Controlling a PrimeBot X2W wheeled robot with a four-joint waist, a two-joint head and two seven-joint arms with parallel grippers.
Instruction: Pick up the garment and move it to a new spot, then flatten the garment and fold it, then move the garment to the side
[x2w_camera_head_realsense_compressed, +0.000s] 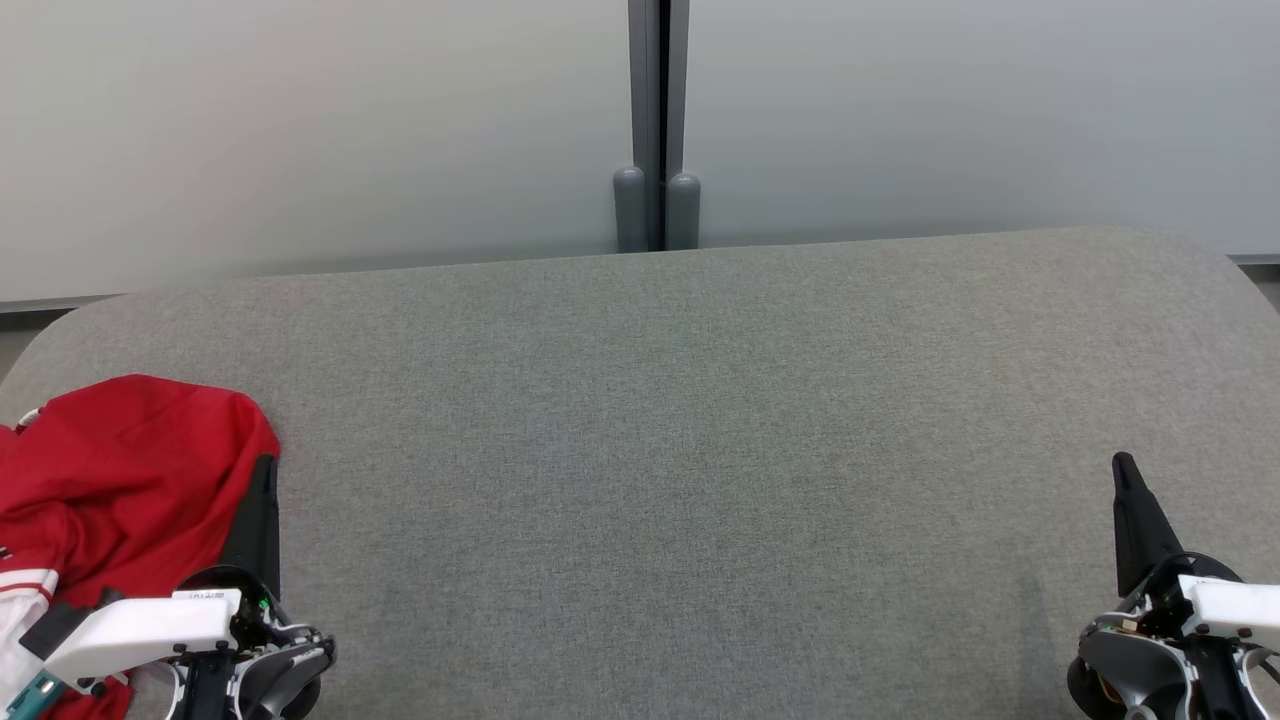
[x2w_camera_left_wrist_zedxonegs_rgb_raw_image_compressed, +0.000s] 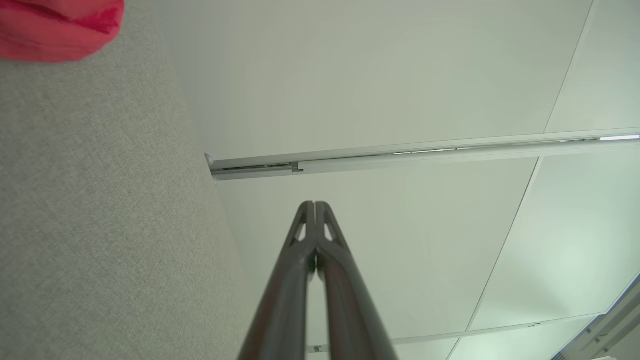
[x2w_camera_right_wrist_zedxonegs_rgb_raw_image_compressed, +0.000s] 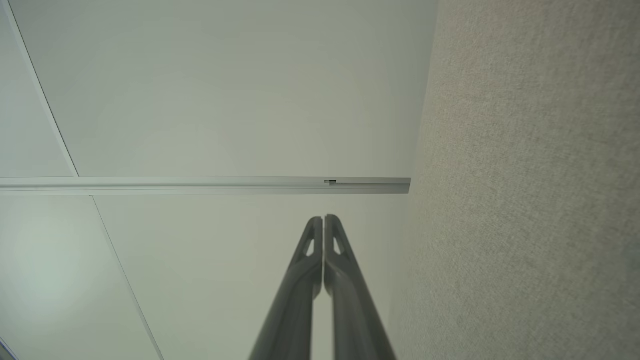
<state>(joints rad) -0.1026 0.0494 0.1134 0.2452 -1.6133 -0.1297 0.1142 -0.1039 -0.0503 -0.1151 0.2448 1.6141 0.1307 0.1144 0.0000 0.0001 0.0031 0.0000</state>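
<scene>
The shirt (x2w_camera_head_realsense_compressed: 120, 470) lies crumpled at the near left corner of the grey table (x2w_camera_head_realsense_compressed: 680, 450), red cloth bunched up with a white sleeve and striped cuff at the head view's left edge. The left tool (x2w_camera_head_realsense_compressed: 268, 468) stands at the shirt's right border, its two dark fingers pressed together, clenched on nothing. The red cloth seems to rest against that tool's side, though from this angle contact is not sure. In the left wrist view the closed fingers point over the table toward the wall (x2w_camera_head_realsense_compressed: 300, 130), with a red fold at the upper left corner.

The right tool (x2w_camera_head_realsense_compressed: 1125, 472) hangs over the near right part of the table, well apart from the shirt, also clenched and empty. Its wrist view shows the fingertips meeting.

A grey post (x2w_camera_head_realsense_compressed: 658, 120) splits the pale wall behind the table's far edge.
</scene>
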